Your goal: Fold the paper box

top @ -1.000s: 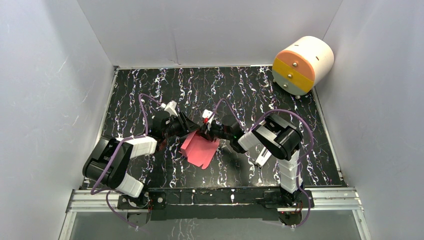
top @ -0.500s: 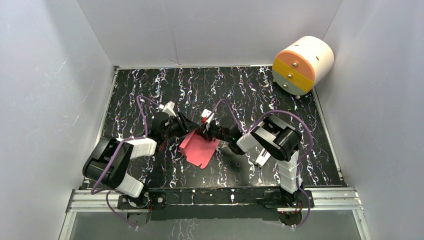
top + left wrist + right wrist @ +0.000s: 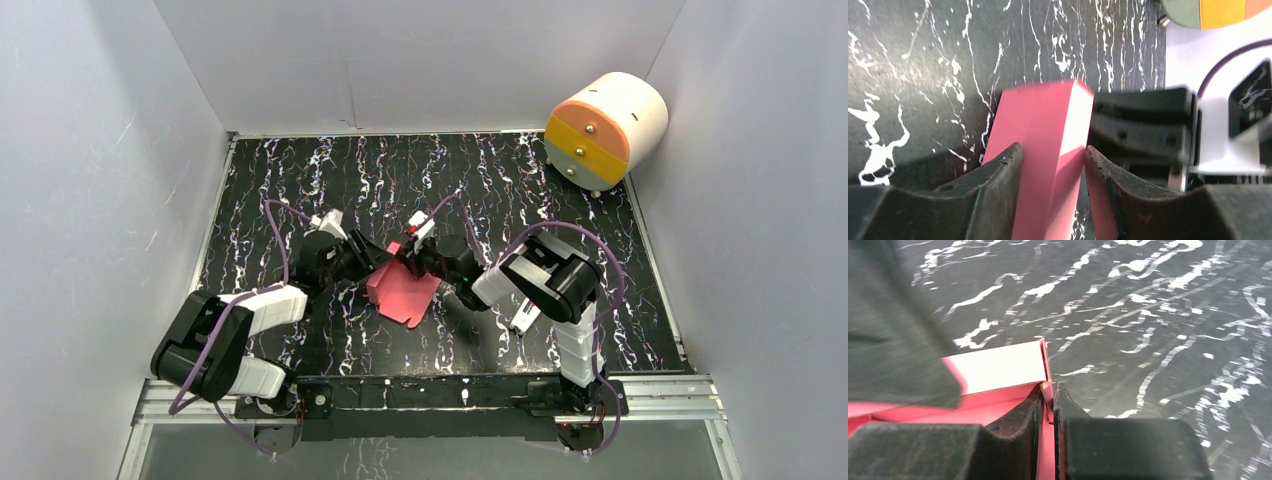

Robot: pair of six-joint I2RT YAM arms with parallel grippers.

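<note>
The paper box [image 3: 404, 292] is a pink-red card lying mid-table, with its far edge raised between my two grippers. My left gripper [image 3: 374, 262] reaches it from the left. In the left wrist view a folded pink wall [image 3: 1048, 110] fills the gap of the left gripper [image 3: 1052, 150] and touches both fingers. My right gripper [image 3: 410, 264] comes from the right. In the right wrist view the right gripper [image 3: 1048, 392] is shut on a thin upright flap at the corner of the paper box [image 3: 998, 367]. The right gripper's black body [image 3: 1143, 125] sits right beside the folded wall.
A big white-and-orange cylinder [image 3: 605, 128] stands at the far right corner of the black marbled table [image 3: 300, 180]. White walls close in the table on the left, back and right. Purple cables loop over both arms.
The left arm has barely moved its gripper, its elbow shifting slightly toward the near left. The box's far edge has risen between the grippers, and the card has shifted slightly.
</note>
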